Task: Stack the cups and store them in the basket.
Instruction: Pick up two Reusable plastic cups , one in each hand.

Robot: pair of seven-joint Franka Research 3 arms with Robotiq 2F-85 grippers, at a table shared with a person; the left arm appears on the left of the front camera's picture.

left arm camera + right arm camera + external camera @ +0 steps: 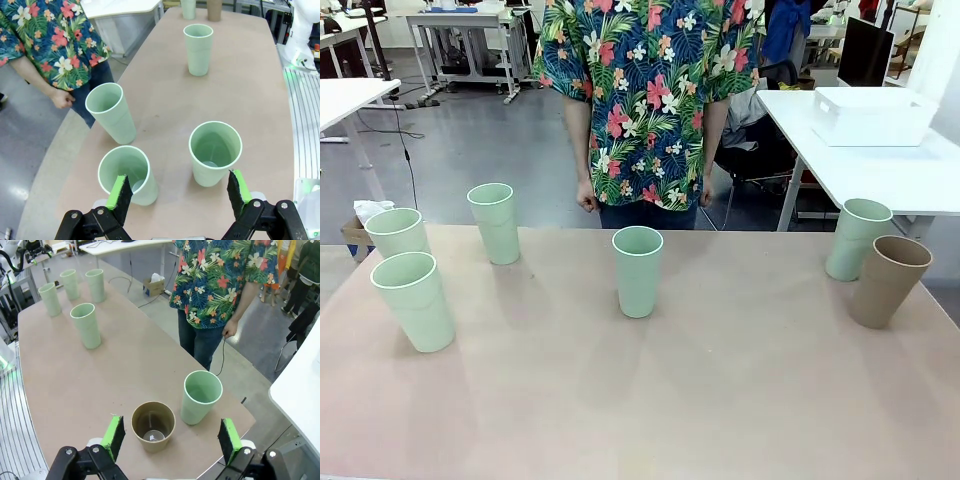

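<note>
- Five green cups and one tan cup stand upright, all separate, mouths open.
- Three green near the table left edge, one at centre, one close to the tan cup by the right edge.
- Wide bare tabletop between groups.
- White basket sits on a side table, well apart.
- Left gripper fingers wide apart over two green cups.
- Right gripper fingers wide apart over the tan cup.

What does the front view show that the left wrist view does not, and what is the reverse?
The front view adds the large white rectangular plastic basket on the white side table. The left wrist view adds the left gripper, black with green pads, open above the beige table. Both share the six plastic cups, five pale mint green and one tan-brown, the table and the person in a flowered shirt.
</note>
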